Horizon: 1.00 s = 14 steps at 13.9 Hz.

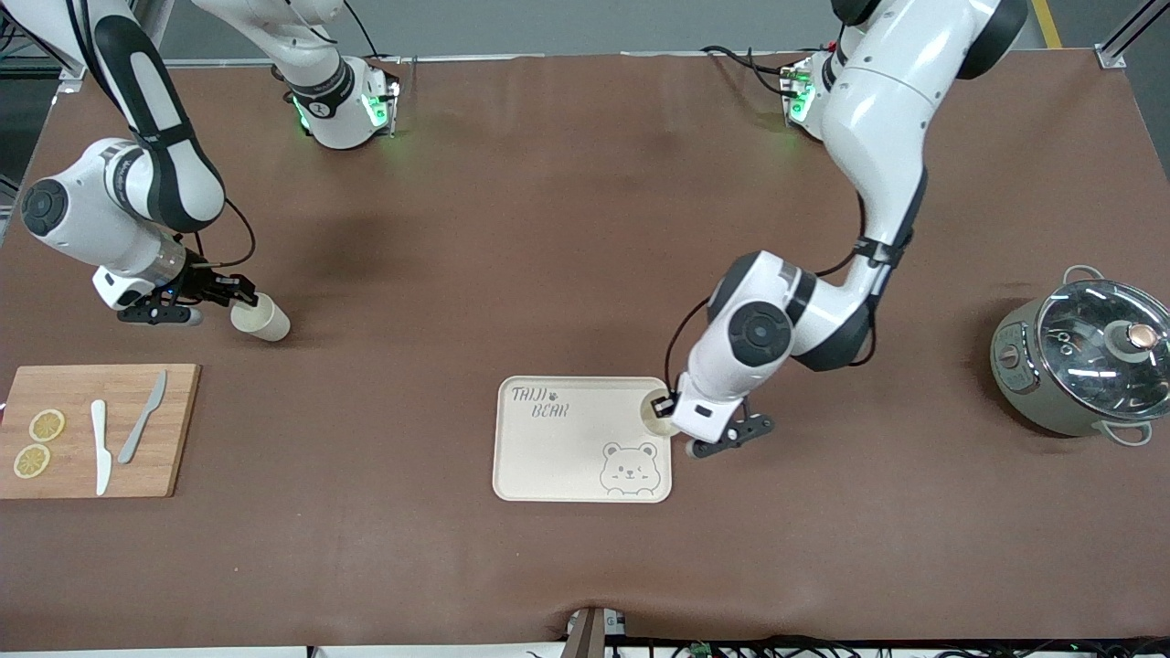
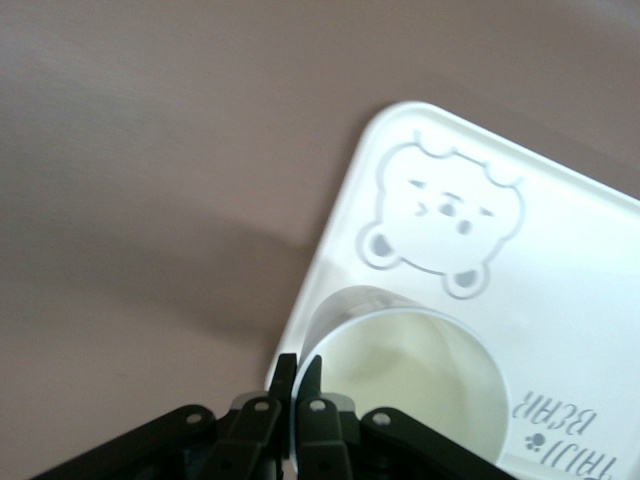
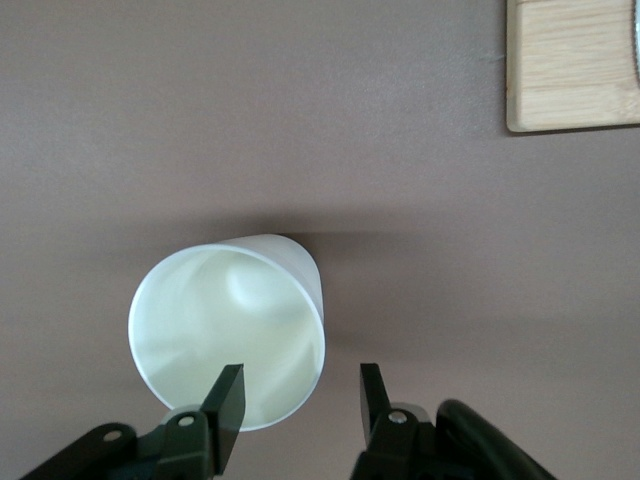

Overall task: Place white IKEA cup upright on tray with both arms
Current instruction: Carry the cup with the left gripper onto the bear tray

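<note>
Front view, nearest first: cream tray (image 1: pixel 582 440) sits lower centre of the frame on the brown worktop (image 1: pixel 585 567). One white cup (image 1: pixel 656 412) is held upright just above the tray's upper-right corner, mouth up, partly hidden under the left arm's wrist. Left gripper (image 1: pixel 665 408) is right at that cup; left wrist view shows its fingers (image 2: pixel 297 385) pressed nearly together, pinching the cup's rim wall (image 2: pixel 400 385) with one inside and one outside. So this cup is still held and not yet placed.

Same depth, lower left of the frame: wooden cutting board (image 1: pixel 96 429) with two lemon slices (image 1: pixel 38 442), a white knife (image 1: pixel 101 446) and a grey knife (image 1: pixel 142 418). Not part of the job.

Farther up, middle left: second white cup (image 1: pixel 260 318) on the bare worktop, well apart from the tray, leaning in this view. Right gripper (image 1: pixel 245 294) is at its rim. Right wrist view: fingers (image 3: pixel 226 402) spread, one over the cup's mouth (image 3: pixel 228 330), the other outside the wall, not closed on it.

Middle right: grey pot with glass lid (image 1: pixel 1088 362), untouched.

My read: roughly half done. Left to do: lower the first cup and release on the tray, grasp the second cup, carry it over, set it upright.
</note>
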Available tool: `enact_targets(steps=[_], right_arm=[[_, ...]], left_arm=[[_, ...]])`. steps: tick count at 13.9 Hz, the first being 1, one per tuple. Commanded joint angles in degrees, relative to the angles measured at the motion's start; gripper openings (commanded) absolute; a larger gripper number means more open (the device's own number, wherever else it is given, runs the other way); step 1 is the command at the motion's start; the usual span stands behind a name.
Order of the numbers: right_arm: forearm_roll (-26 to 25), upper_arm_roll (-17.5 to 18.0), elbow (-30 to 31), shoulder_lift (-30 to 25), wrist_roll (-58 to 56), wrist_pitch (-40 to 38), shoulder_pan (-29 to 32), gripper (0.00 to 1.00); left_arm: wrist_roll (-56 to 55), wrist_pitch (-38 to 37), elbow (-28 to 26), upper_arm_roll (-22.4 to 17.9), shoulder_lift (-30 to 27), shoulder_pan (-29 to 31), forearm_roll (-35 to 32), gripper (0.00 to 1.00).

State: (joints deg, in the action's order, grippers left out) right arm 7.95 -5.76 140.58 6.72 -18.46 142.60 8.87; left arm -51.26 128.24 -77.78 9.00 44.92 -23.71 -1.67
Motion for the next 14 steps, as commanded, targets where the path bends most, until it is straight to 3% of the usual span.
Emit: enact_targets(steps=[1, 4, 6, 10, 11, 12, 13, 14], right_arm=[[1.1, 0.2, 1.3, -0.5, -2.4, 1.0, 0.2, 0.47], [1.1, 0.2, 1.3, -0.4, -2.4, 0.9, 0.4, 0.1], [1.1, 0.2, 1.2, -0.5, -2.4, 1.0, 0.4, 0.0], [1.2, 0.3, 0.7, -0.8, -2.0, 0.7, 0.6, 0.0], [1.4, 0.3, -0.1, -1.2, -1.7, 0.1, 0.4, 0.0], [1.5, 0.3, -1.2, -1.4, -1.6, -0.7, 0.3, 0.0], [1.9, 0.4, -2.8, -1.5, -1.6, -3.5, 0.1, 0.0], [2.7, 0.4, -5.2, -1.4, -1.4, -8.0, 0.1, 0.0]], left_arm=[[-3.0, 2.8, 1.7, -1.7, 2.8, -1.9, 0.3, 0.0], [-3.8, 2.8, 1.1, -1.8, 3.4, -2.8, 0.1, 0.0], [-4.7, 2.6, 0.6, -2.0, 3.5, -3.1, 0.0, 0.0], [-6.0, 2.5, 0.6, -2.0, 4.0, -3.1, 0.1, 0.0], [-6.0, 2.5, 0.6, -2.0, 4.0, -3.1, 0.0, 0.26], [-6.0, 2.5, 0.5, -2.1, 4.0, -3.1, -0.1, 0.78], [-6.0, 2.4, 0.6, -2.3, 3.7, -3.1, -0.9, 1.0], [-6.0, 2.3, 0.6, -2.4, 3.2, -2.8, -1.7, 1.0]])
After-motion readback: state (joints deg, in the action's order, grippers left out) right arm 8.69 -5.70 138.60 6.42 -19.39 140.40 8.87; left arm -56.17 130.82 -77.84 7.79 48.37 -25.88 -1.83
